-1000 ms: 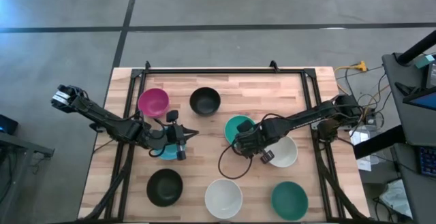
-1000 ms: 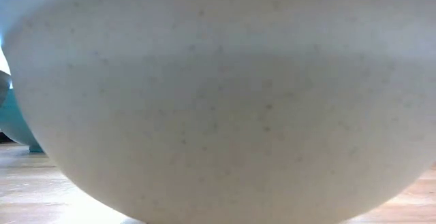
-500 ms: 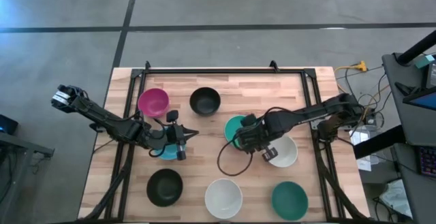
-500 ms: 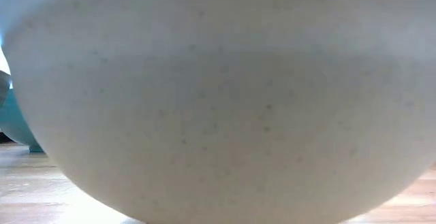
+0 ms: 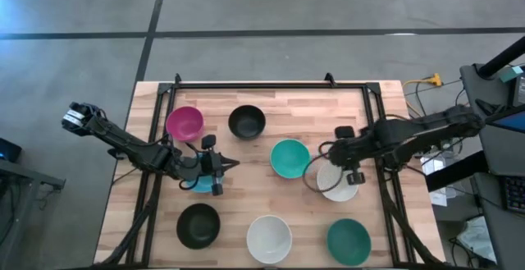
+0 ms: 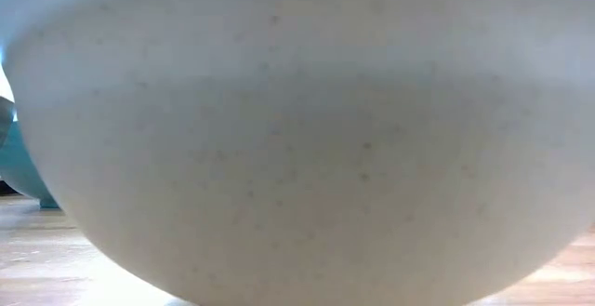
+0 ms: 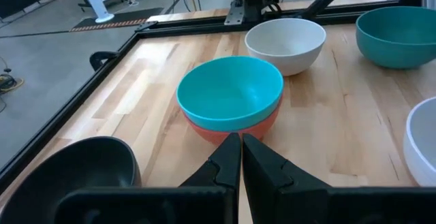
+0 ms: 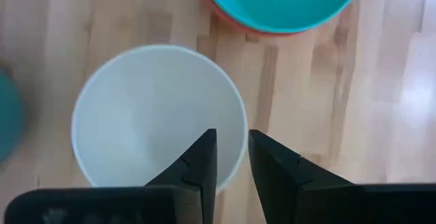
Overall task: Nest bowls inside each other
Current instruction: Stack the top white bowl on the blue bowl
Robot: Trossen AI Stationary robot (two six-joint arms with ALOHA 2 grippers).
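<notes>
The high view shows a magenta bowl (image 5: 184,123), a black bowl (image 5: 246,121), a second black bowl (image 5: 198,225), a white bowl (image 5: 269,239) and a dark green bowl (image 5: 349,241), each standing alone on its base. A teal bowl (image 5: 289,157) sits nested in a red bowl (image 7: 231,130). My right gripper (image 8: 231,146) is open by a narrow gap, pointing down over the rim of another white bowl (image 8: 157,115); I cannot tell whether it touches. My left gripper (image 7: 241,146) is shut and hovers beside a light blue bowl (image 5: 199,184).
The near white bowl's wall (image 6: 297,139) fills the low view, with a bit of the light blue bowl (image 6: 19,171) at its left. A black frame (image 5: 271,85) runs round the table. Bare wood lies between the bowls near the table's middle (image 5: 246,180).
My right gripper has left the teal bowl and swung toward the table's right edge, ending over the white bowl. The teal bowl stays nested in the red one and now shows whole. My left arm has kept still.
</notes>
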